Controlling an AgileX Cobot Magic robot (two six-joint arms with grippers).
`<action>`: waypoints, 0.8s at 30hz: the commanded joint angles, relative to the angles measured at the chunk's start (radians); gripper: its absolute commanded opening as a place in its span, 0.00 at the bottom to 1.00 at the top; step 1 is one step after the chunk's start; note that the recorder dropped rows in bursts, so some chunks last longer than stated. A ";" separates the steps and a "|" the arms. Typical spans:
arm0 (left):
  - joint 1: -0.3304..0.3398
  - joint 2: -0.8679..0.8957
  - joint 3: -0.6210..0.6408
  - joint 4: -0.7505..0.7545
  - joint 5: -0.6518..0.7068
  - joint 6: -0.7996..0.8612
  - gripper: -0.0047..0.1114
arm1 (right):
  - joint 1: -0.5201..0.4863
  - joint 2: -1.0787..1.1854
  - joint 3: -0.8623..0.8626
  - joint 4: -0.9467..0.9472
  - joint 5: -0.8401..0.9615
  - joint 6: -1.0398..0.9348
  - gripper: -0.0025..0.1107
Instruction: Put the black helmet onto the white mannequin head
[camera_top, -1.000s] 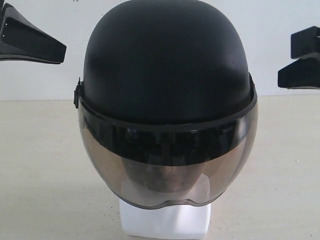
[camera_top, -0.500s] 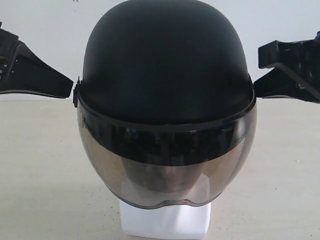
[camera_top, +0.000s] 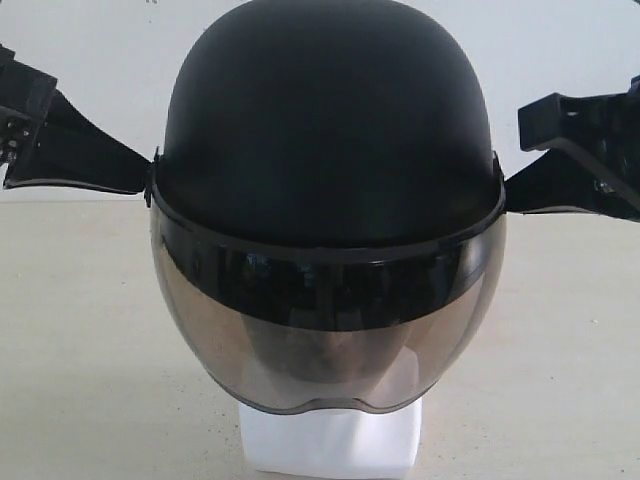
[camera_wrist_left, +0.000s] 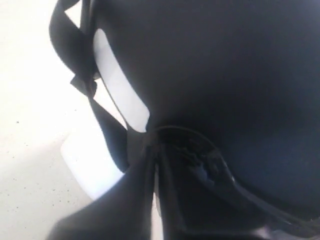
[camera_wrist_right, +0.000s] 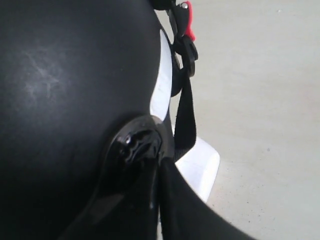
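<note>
Two fingers (camera_top: 95, 162) pairs, touching black helmet (camera_top: 330, 120) sides

Matt black helmet (camera_top: 330, 120), glossy translucent visor (camera_top: 330, 330), smooth white head (camera_top: 330, 447).

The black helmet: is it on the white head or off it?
On. The black helmet sits over the white mannequin head; its face shows dimly behind the visor, only the base below.

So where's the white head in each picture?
Exterior view: white mannequin head, bottom middle, its base showing under the visor.
Left wrist view: a white sliver beside the black helmet.
Right wrist view: a white strip beside the black strap.
Shared landmark: the black helmet.
</note>
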 joint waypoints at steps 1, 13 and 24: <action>-0.005 0.024 0.004 -0.008 -0.012 0.007 0.08 | -0.001 -0.004 -0.006 0.052 0.026 -0.017 0.02; -0.005 0.087 0.004 -0.050 -0.024 0.052 0.08 | -0.001 -0.017 -0.006 0.056 0.045 -0.017 0.02; -0.005 0.087 0.004 -0.012 -0.068 0.064 0.08 | -0.001 -0.095 -0.006 0.056 0.055 -0.010 0.02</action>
